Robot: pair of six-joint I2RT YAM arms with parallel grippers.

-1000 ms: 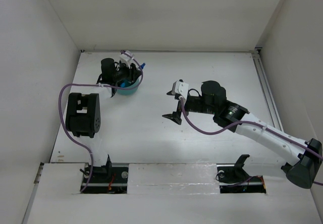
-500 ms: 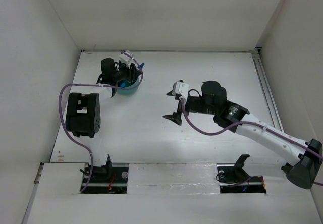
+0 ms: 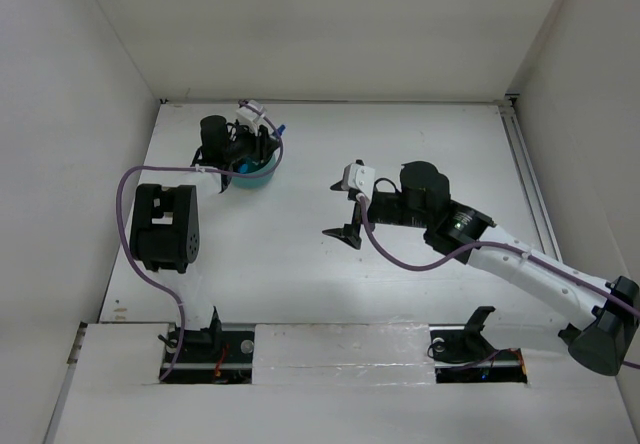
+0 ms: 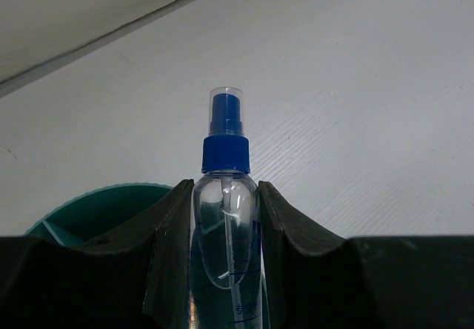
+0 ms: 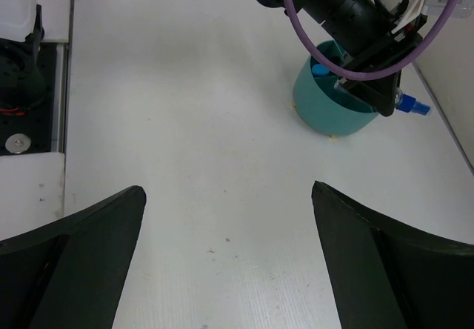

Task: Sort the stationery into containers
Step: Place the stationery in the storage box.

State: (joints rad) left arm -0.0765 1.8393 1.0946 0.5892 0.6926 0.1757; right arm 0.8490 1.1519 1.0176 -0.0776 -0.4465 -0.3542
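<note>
My left gripper (image 4: pixel 226 185) is shut on the clear-blue tube (image 4: pixel 226 225), a small clear spray bottle with a blue cap (image 4: pixel 226 155). It holds the tube tilted above the far rim of the round teal container (image 4: pixel 96 209). From above, the container (image 3: pixel 260 175) sits at the table's back left under the left gripper (image 3: pixel 264 145). The right wrist view shows the container (image 5: pixel 326 110), a blue item (image 5: pixel 320 69) inside it, and the tube's cap (image 5: pixel 415 107) sticking out past its rim. My right gripper (image 5: pixel 228 190) hangs open over bare table near the middle (image 3: pixel 348 214).
The white table (image 3: pixel 420 134) is bounded by walls at the back and both sides, with a rail along its right edge (image 3: pixel 525 174). A purple cable (image 3: pixel 125 224) loops beside the left arm. The arm bases (image 3: pixel 205 344) stand at the near edge.
</note>
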